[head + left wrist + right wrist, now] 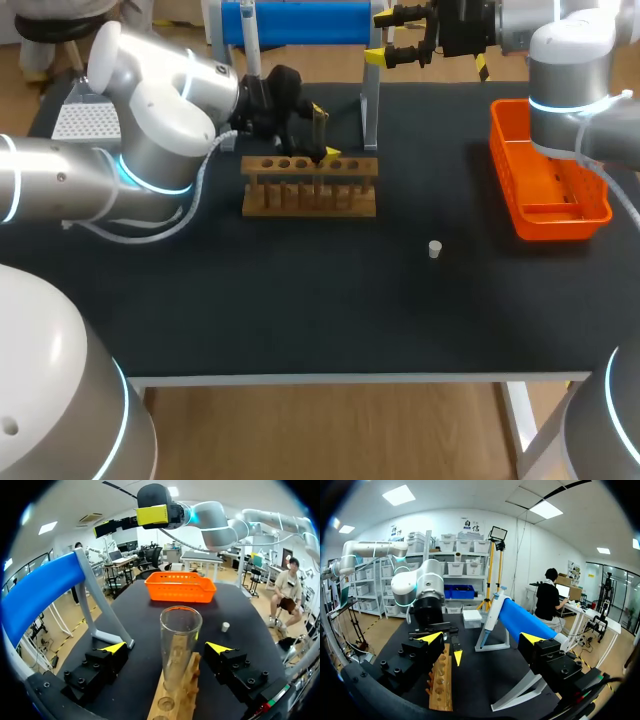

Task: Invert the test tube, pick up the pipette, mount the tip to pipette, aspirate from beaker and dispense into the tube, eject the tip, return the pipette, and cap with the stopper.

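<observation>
A clear test tube (179,645) stands mouth-up in the wooden rack (310,190). My left gripper (322,132) is at the rack, open, with the tube midway between its fingers (114,649) and touching neither. The white pipette hangs upright on its stand (370,110) at the back of the table. My right gripper (380,38) is open beside the right end of the stand's blue bar; in the right wrist view the bar (520,621) is just ahead of its fingers. A small white stopper (435,249) stands alone on the black mat.
An orange basket (545,185) sits at the right edge, under my right arm. A white perforated tip box (85,122) lies at the far left, behind my left arm. The rack has several vacant holes.
</observation>
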Robot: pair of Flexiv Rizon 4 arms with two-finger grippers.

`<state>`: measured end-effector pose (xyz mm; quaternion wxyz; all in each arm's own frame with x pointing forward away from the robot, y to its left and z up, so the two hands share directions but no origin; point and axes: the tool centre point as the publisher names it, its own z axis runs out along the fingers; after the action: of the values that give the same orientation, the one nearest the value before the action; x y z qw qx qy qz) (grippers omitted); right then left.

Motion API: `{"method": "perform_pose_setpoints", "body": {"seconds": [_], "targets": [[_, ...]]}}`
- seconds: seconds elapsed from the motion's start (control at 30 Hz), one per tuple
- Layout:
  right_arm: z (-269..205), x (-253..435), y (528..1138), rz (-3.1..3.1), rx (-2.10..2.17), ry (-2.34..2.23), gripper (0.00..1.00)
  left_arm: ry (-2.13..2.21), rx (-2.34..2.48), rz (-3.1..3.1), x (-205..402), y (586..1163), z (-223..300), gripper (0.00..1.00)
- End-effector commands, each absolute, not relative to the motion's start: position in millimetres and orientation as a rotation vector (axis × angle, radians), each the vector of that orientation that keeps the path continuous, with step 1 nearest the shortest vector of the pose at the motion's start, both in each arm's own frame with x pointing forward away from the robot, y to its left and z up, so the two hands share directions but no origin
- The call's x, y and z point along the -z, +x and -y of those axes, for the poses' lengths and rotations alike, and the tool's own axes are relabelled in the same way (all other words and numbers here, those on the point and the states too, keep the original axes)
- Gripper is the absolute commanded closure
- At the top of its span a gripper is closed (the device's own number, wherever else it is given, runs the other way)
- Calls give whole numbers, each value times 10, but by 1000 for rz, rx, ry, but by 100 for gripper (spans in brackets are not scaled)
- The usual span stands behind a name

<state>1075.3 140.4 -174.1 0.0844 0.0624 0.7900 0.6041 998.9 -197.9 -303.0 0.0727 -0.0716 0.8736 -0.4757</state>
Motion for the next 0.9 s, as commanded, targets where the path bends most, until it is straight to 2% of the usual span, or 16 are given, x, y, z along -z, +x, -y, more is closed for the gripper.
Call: {"method": "perform_pose_setpoints", "body": {"seconds": [0.03, 0.9], "targets": [[-1394, 1735, 10760, -2362, -1801, 184, 0, -221, 1427, -2617, 3030, 9952, 1982, 0], [-1394, 1735, 10760, -2362, -1801, 184, 0, -223, 1417, -2627, 3022, 9913, 1992, 0]]}}
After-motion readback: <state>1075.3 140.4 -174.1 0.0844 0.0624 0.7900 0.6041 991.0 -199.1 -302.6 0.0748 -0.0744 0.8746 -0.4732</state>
